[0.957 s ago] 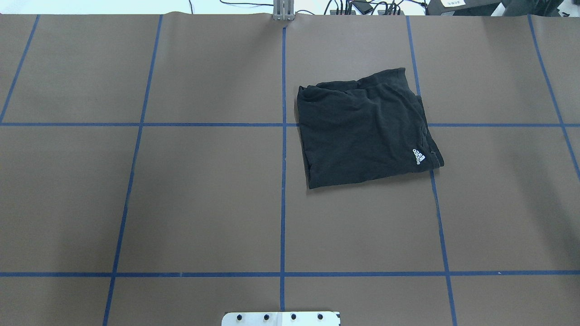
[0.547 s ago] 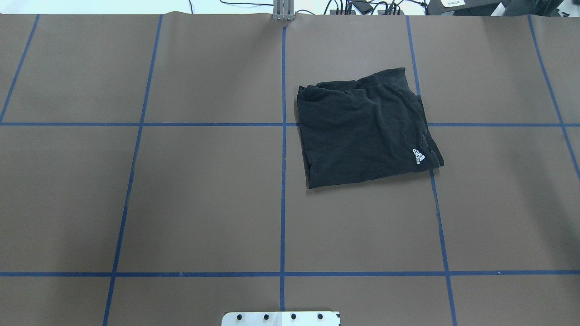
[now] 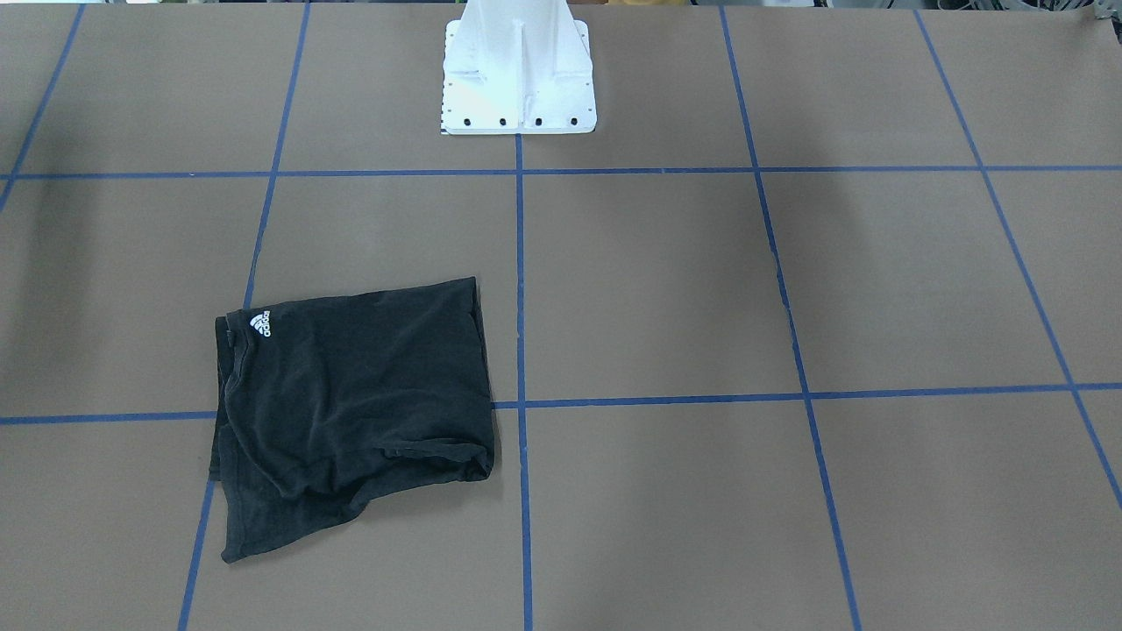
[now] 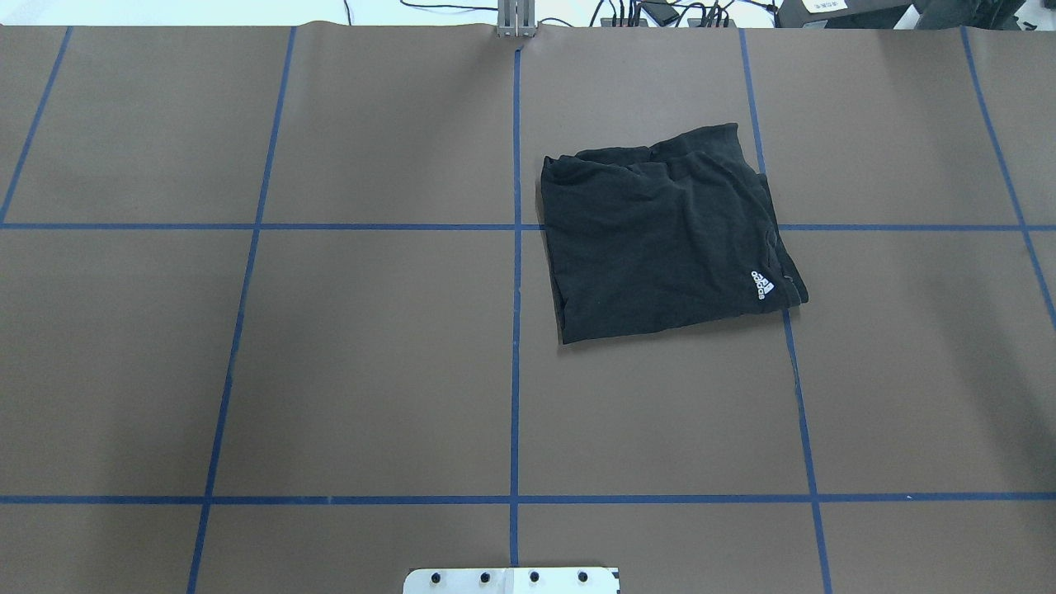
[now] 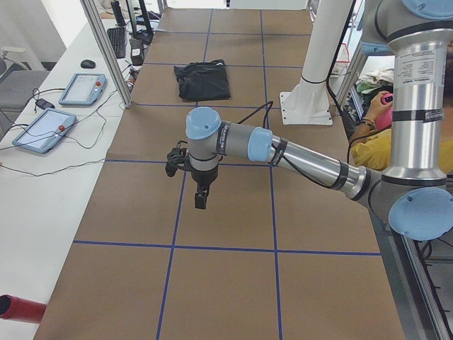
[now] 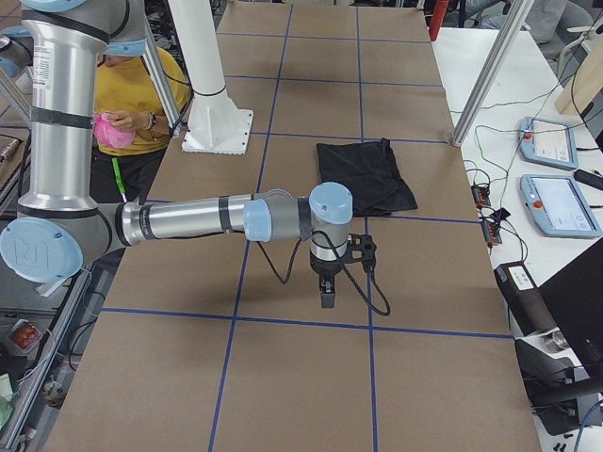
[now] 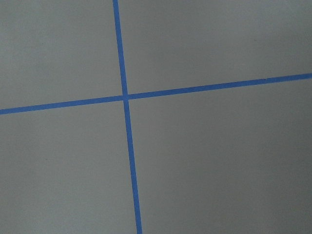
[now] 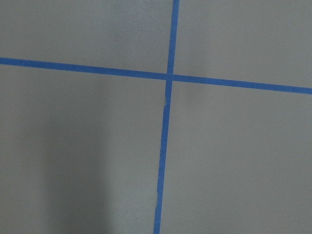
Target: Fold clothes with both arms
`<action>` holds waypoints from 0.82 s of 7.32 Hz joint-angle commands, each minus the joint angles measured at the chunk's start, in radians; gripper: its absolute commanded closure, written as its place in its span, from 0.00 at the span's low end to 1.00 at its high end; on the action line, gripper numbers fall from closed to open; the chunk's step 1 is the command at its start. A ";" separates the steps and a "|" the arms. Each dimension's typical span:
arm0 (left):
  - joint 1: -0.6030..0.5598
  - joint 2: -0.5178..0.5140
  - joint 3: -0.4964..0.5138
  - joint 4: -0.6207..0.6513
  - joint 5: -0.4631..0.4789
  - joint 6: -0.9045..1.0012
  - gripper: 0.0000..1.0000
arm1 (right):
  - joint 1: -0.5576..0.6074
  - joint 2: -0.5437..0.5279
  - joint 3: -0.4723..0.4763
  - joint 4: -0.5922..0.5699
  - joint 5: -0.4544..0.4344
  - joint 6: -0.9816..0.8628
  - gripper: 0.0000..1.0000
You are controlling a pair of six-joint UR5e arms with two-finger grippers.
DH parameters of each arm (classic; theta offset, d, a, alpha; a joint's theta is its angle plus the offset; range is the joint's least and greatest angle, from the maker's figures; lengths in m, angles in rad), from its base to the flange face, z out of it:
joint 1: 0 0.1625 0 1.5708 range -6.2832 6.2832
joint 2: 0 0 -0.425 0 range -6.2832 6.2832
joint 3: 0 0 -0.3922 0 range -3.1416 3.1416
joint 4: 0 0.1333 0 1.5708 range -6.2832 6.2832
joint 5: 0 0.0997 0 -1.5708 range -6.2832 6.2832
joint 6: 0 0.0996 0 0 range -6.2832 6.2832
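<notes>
Though folded, seemingly quartered, black T-shirt point(image 4: 660, 239) wrinkled, logo point(image 4: 763, 285) up.

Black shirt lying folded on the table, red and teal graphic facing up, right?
No: the small white logo faces up, not a red and teal graphic. The black shirt does lie folded on the table, as the overhead view shows.
</notes>
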 commanded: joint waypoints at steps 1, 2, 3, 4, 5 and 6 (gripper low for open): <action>0.000 0.001 0.006 0.000 0.000 -0.001 0.01 | 0.000 0.000 -0.001 -0.001 0.000 0.001 0.00; -0.001 0.001 0.002 0.002 0.000 -0.001 0.01 | 0.000 0.000 0.001 0.000 0.001 0.002 0.00; 0.000 0.010 0.006 0.003 0.000 -0.001 0.01 | 0.000 0.002 0.004 0.000 0.000 0.011 0.00; 0.000 0.012 0.008 0.005 -0.003 -0.001 0.01 | 0.000 0.002 0.004 0.000 0.001 0.013 0.00; 0.000 0.012 0.014 0.003 -0.004 -0.001 0.01 | 0.000 0.003 0.004 0.000 0.002 0.013 0.00; 0.002 0.012 0.040 -0.003 -0.008 0.001 0.01 | -0.002 0.002 0.004 0.000 0.003 0.013 0.00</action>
